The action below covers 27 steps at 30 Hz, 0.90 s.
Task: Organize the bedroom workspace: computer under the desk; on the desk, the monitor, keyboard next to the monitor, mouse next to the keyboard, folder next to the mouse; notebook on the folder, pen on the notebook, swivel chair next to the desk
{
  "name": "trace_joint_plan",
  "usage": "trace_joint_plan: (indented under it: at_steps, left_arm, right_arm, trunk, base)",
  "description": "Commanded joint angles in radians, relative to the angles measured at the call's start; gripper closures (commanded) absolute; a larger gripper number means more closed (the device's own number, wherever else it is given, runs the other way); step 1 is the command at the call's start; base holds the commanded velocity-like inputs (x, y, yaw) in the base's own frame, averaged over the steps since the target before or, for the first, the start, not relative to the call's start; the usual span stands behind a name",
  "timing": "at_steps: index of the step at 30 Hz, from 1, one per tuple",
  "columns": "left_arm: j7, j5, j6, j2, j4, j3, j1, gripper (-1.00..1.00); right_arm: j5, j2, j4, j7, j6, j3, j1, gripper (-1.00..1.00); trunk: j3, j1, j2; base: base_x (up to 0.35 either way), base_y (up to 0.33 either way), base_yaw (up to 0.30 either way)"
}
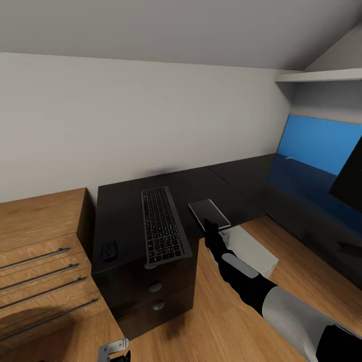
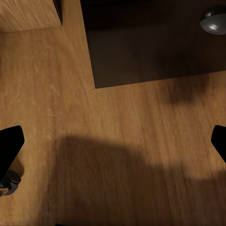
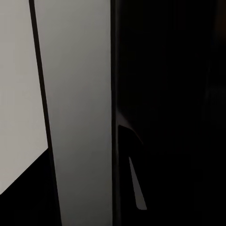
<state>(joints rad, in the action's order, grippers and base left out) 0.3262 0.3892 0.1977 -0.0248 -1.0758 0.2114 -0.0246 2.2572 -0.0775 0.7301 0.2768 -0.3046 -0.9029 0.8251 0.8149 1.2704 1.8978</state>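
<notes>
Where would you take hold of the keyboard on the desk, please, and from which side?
Probably at the near short end of the keyboard, which juts slightly past the front edge of the desk. A finger could slip under there. It lies flat and thin, so come from the front, pinching top and bottom.

desk [image 1: 125, 201] black | keyboard [image 1: 163, 226] black | notebook [image 1: 208, 212] grey | back panel [image 1: 322, 143] blue

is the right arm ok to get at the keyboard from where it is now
Probably yes. The right gripper is at the notebook on the desk, and the keyboard lies just beside it with bare desktop between them, nothing standing in the way.
</notes>
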Motion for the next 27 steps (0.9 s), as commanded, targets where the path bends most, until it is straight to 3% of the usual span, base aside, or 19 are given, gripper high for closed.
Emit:
trace_joint_plan:
  at_steps: [1,9,10,27]
  left_arm:
    - [0.008,0.008,0.003,-0.001,-0.003,0.004,0.000,-1.00]
    - [0.008,0.008,0.003,-0.001,-0.003,0.004,0.000,-1.00]
    - [0.008,0.008,0.003,-0.001,-0.003,0.004,0.000,-1.00]
    - [0.008,0.008,0.003,-0.001,-0.003,0.004,0.000,-1.00]
  right_arm:
    - [0.018,-0.001,0.000,0.004,-0.005,-0.008,0.001,1.00]
    - [0.017,-0.001,0.000,0.003,-0.005,-0.008,0.001,1.00]
    - [0.017,-0.001,0.000,0.002,-0.005,-0.008,0.001,-1.00]
    - [0.016,-0.002,0.000,0.002,-0.004,-0.007,0.002,-1.00]
  trunk:
    - [0.001,0.000,0.000]
    - [0.001,0.000,0.000]
    - [0.001,0.000,0.000]
    - [0.001,0.000,0.000]
  base:
    - [0.000,0.000,0.000]
    - [0.000,0.000,0.000]
    - [0.000,0.000,0.000]
    - [0.000,0.000,0.000]
